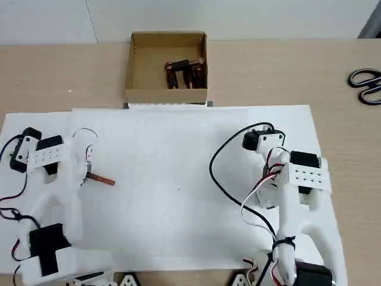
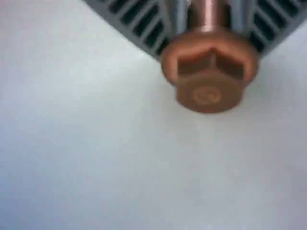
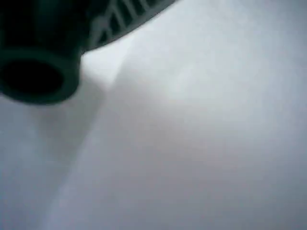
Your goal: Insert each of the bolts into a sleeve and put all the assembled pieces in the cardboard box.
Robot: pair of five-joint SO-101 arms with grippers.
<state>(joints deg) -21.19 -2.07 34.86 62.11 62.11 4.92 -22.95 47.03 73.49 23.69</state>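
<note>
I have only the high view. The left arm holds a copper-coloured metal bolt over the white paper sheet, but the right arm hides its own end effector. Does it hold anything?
Observer: Yes, the right end effector holds a dark round hollow sleeve.
Operator: Is the sleeve already filled?
Observer: No, its open end looks empty.
Operator: Where is the bolt gripped?
Observer: The left end effector grips the shank of the copper-coloured metal bolt; its hexagonal head is free.
</note>
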